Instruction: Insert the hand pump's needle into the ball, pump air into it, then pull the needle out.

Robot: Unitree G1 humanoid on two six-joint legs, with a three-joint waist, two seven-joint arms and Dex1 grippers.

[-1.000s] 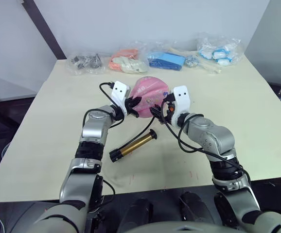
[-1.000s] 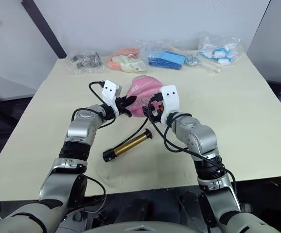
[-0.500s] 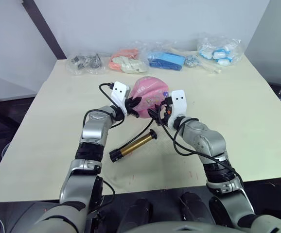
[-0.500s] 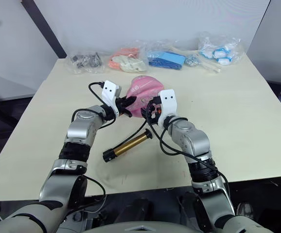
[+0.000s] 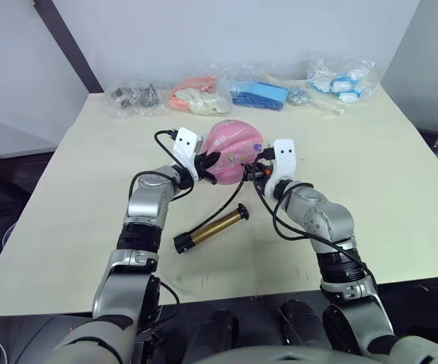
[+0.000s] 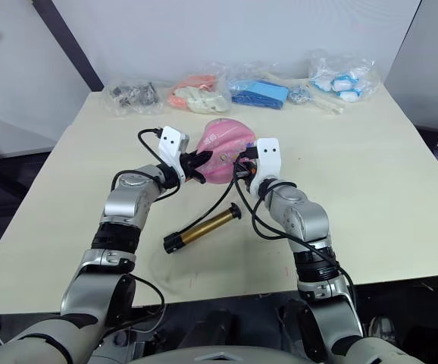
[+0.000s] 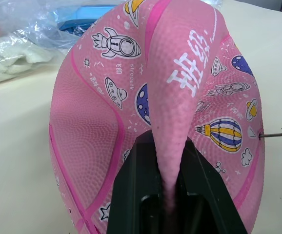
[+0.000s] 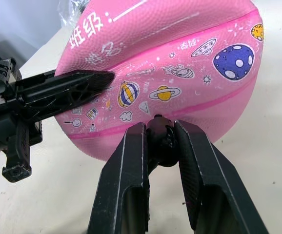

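The ball (image 5: 232,149) sat mid-bench (image 5: 401,189), limp and underinflated, its soft rubber folding into a ridge that the left pincer (image 7: 166,195) had clamped shut. The hand pump (image 5: 210,227), light and stiff, lay loose nearer the robot. The right pincer (image 8: 159,146) gripped the needle (image 7: 277,135) by its black fitting, tip at the skin; it looked thin and bendable, best pushed straight.

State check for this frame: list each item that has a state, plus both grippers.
ball: dented, a fold of its skin pinched.
left gripper: shut on the ball's fold.
right gripper: shut on the needle's black fitting.
needle: tip at the ball's surface; depth cannot be told.
hand pump: lying flat on the table, unheld, hose running up to the fitting.
plastic bags: lined along the table's far edge, untouched.
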